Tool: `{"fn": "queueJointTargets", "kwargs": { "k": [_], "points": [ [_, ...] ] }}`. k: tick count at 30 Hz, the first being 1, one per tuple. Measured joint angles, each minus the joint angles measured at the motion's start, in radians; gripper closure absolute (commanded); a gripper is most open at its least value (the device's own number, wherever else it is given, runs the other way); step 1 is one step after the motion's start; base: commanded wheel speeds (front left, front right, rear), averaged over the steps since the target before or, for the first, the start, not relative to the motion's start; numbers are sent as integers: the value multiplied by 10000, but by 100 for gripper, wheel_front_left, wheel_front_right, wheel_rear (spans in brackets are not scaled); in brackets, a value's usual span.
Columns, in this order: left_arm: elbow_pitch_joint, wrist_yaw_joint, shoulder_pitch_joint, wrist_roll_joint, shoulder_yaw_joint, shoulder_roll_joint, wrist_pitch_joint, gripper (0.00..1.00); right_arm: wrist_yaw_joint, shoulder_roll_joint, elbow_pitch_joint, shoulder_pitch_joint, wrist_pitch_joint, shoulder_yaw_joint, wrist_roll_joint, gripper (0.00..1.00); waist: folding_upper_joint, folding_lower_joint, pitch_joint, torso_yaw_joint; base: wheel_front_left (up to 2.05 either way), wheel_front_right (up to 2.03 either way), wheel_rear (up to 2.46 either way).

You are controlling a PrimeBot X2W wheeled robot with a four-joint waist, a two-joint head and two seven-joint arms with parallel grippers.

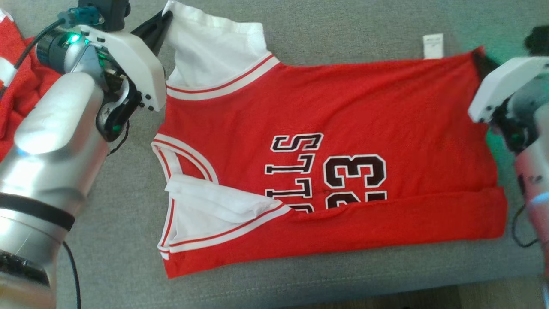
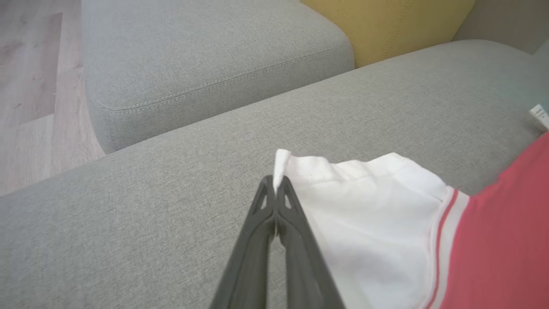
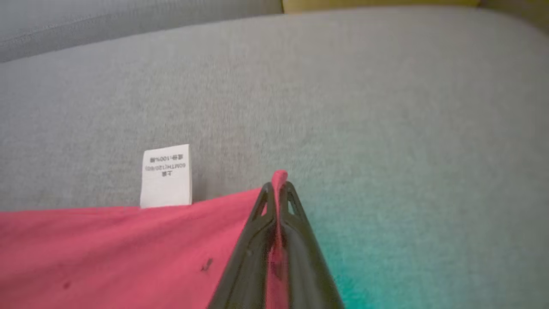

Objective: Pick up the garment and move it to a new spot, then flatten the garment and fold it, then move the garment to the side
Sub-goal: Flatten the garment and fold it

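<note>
Your left arm reaches forward along the left of the head view, pale forearm angled up and wrist turned inward. Your left gripper (image 1: 165, 17) (image 2: 276, 184) is clamped on the white tip of a shoulder strap. Your right arm comes in from the right edge, and your right gripper (image 1: 480, 58) (image 3: 278, 189) is pinched tight on the far hem corner, with red cloth showing between its fingertips.

You have one red sleeveless mesh basketball jersey with a white lining (image 1: 364, 116) held at two corners. It lies spread on the grey fabric sofa seat (image 1: 343, 34). One white care label (image 1: 432, 46) (image 3: 166, 176) sticks out from its far edge, just left of your right gripper. One other crumpled red cloth (image 1: 17, 86) sits at the far left, behind your left arm.

The jersey's long axis runs left to right across the seat. Neck and armholes point to your left and the hem to your right, so the black lettering and the number 23 read sideways. The near edge is folded over into a red band.
</note>
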Motion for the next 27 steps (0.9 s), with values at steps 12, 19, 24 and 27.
{"fn": "queueJointTargets", "kwargs": {
  "k": [12,19,24,27],
  "points": [
    [174,253,-70,-132,173,-96,-656,100,0,-301,771,-808,-1716,295,-759,100,0,0,93,71,0,0,0],
    [679,602,-737,-171,416,-343,-1490,100,0,-313,1292,-1442,-2732,144,-1108,100,0,0,228,66,0,0,0],
    [1214,675,-1173,-86,598,-619,-2094,100,0,-257,1670,-1885,-3442,-38,-1413,100,0,0,223,15,0,0,0],
    [1398,579,-1211,-81,562,-736,-2184,100,0,-144,1824,-1876,-3618,-17,-1434,100,0,0,187,-3,0,0,0]
  ]
}}
